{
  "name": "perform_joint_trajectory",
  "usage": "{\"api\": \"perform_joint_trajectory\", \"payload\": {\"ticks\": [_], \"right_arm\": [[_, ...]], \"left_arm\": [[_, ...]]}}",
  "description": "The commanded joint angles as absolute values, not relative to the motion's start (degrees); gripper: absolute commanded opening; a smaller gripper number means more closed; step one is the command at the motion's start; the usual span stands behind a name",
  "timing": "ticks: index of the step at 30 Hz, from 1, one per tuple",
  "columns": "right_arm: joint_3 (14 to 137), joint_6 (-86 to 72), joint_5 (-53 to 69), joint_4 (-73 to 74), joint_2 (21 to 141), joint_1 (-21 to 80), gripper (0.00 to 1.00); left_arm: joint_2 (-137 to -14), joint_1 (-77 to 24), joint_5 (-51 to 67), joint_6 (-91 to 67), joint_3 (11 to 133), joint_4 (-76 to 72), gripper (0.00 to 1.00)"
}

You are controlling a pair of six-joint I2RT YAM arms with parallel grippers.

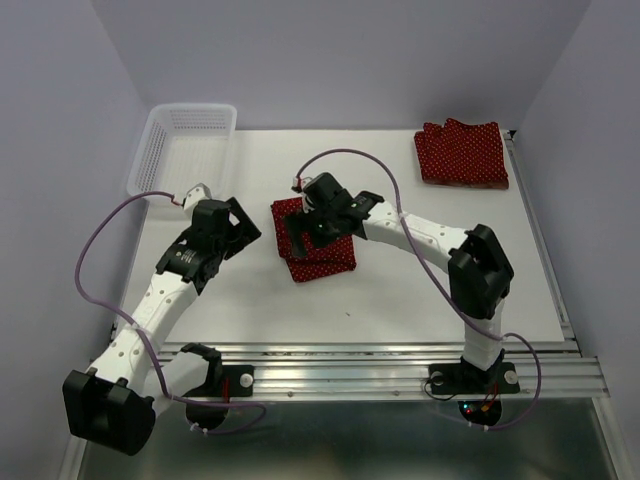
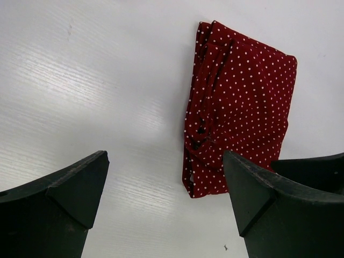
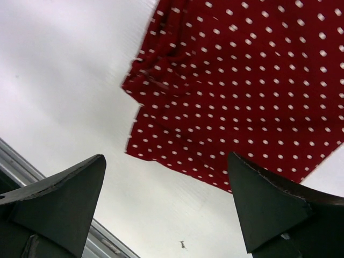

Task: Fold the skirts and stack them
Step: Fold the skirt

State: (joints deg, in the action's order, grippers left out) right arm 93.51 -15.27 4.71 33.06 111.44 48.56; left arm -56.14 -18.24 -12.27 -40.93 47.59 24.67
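While both my jaws hang spread, a shallow pinch could unfold the dark-red white-dotted cloth skirt [image 1: 325, 262].

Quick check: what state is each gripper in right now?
Left gripper: open, holding nothing.
Right gripper: open, holding nothing, over the folded skirt.

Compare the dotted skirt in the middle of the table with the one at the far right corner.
The middle skirt lies askew, partly beneath the right end effector; the corner skirt lies straight, with nothing over it. The corner skirt looks wider than the middle skirt. Both are dark red with white dots.
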Motion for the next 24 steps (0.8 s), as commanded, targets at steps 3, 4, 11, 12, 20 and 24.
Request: {"api": "perform_joint_trajectory", "payload": {"ticks": [3,4,11,12,20,24], "right_arm": [[85.70,-16.61,6.85,27.07,110.12,45.26,1.00],[85.17,-16.18,7.73,26.72,110.47,45.26,1.00],[82.62,-15.56,8.17,25.23,112.50,45.26,1.00],[81.57,-15.47,8.78,25.40,112.15,45.26,1.00],[74.27,-18.37,12.83,24.96,106.35,45.79,1.00],[75.84,-17.93,13.45,25.05,104.68,46.41,1.00]], "left_arm": [[-56.25,-17.84,-11.78,-39.90,47.81,22.85,0.99],[-56.42,-17.84,-11.78,-39.82,47.81,22.85,0.99],[-57.39,-17.84,-11.86,-39.55,48.34,22.94,0.99],[-57.48,-17.84,-11.95,-39.55,48.43,22.94,0.99],[-57.48,-17.84,-12.39,-40.17,48.34,22.85,0.99],[-57.74,-17.75,-12.74,-40.34,48.34,22.68,0.99]]}}
